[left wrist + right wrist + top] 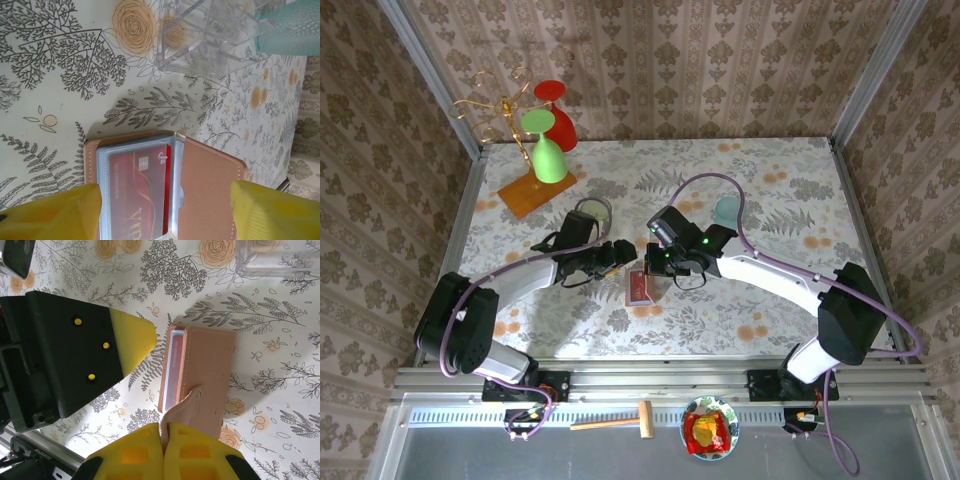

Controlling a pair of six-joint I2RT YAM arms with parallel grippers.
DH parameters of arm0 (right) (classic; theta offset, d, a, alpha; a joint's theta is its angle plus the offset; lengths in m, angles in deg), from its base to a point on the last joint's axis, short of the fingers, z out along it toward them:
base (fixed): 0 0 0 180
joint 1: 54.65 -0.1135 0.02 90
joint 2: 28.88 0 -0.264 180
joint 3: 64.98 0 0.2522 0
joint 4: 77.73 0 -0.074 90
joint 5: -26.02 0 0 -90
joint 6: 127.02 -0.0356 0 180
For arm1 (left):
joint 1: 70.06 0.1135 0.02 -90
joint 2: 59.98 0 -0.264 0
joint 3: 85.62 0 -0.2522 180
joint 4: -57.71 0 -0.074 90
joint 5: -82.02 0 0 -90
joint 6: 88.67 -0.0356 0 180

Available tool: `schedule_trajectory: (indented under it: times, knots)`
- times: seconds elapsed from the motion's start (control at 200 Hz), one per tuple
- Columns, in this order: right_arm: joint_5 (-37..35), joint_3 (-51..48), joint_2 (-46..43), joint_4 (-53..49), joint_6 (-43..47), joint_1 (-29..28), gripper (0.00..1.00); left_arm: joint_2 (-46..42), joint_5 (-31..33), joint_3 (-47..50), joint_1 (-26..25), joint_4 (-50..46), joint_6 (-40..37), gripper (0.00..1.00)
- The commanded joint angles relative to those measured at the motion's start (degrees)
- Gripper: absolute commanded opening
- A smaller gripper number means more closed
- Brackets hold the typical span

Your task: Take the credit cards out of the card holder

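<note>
The tan card holder lies on the floral tablecloth, partly open. My right gripper is shut on its strap tab and lifts the cover. Under the cover, a red credit card with a gold chip sits in a clear sleeve, and a second red edge shows behind it. My left gripper is open, its yellow fingertips standing on either side of the card holder without gripping it. From above, the card holder sits mid-table between the left gripper and the right gripper.
A clear plastic box and a teal cup stand just beyond the holder. At the back left is a gold rack on an orange base, with a green glass and a red glass. A pale round dish lies near the left arm.
</note>
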State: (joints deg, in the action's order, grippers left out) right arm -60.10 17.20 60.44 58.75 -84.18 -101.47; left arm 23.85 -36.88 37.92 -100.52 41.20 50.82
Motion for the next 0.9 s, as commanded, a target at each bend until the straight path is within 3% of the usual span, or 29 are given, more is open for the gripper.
schedule_trajectory:
  times: [0.0, 0.345, 0.895]
  knots:
    - [-1.9, -0.6, -2.1, -0.2, -1.0, -0.2, 0.01, 0.4, -1.3, -0.3, -1.1, 2.7, 0.6, 0.68]
    - [-3.5, -7.0, -5.7, -0.7, -0.3, 1.6, 0.01, 4.2, -0.9, -3.6, -4.9, 3.3, 1.2, 0.63]
    - [-3.2, -16.8, -9.1, 0.0, 3.5, 9.5, 0.01, 7.3, -0.7, -7.2, -8.3, 3.6, 2.8, 0.59]
